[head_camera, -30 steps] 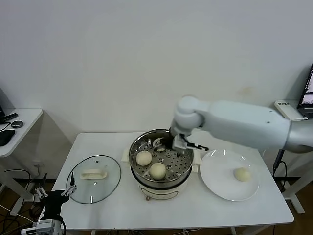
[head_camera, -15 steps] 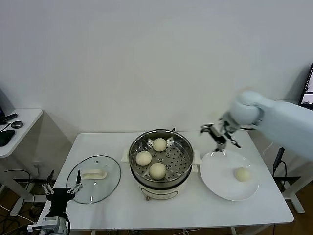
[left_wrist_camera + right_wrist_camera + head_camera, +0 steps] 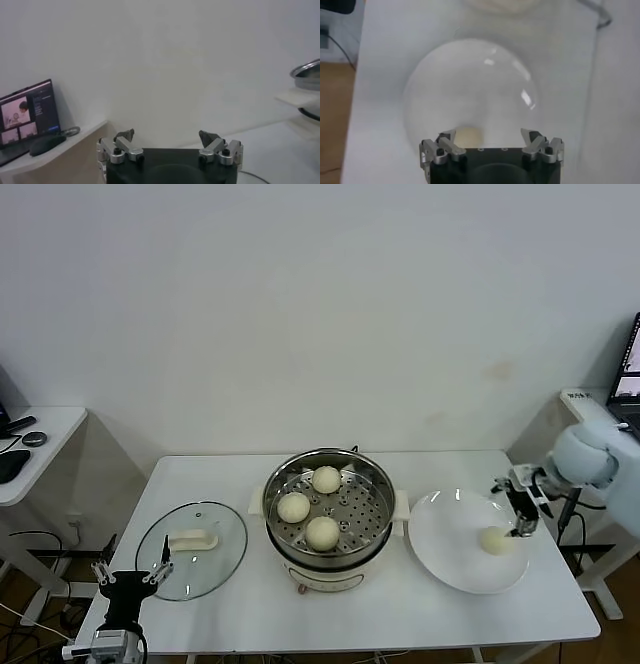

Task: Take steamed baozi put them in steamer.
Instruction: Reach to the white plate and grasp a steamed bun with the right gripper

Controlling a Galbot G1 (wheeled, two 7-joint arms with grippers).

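Three buns sit on the holed tray inside the steamer (image 3: 329,509) — one toward the back (image 3: 326,479), one on the robot's left side of the tray (image 3: 293,507), one at the front (image 3: 322,532) — close together, though whether they touch cannot be told. The fourth bun (image 3: 494,540) lies alone on the white plate (image 3: 450,559), just to the right of the steamer on the white surface (image 3: 400,614).

The right claw (image 3: 522,506) hangs over the far right part of the plate, just above and behind that last bun, its fingers spread wide and holding nothing. The right wrist view looks straight down past the two finger tips (image 3: 449,137) onto the plate (image 3: 470,90) and catches only a pale sliver of the bun (image 3: 468,137) between them at the claw body's edge; the head view shows a fingertip overlapping the bun's right edge.

On the steamer's left, the glass lid (image 3: 192,549) lies flat on the surface with its white handle up. The left claw (image 3: 131,574) stays raised off the near left corner of the surface, beside the lid, open wide and empty. Its wrist view shows what the head view does not — a lit screen (image 3: 29,112) on a side table — along with a dark mouse there and an edge of the steamer (image 3: 307,75) far off.
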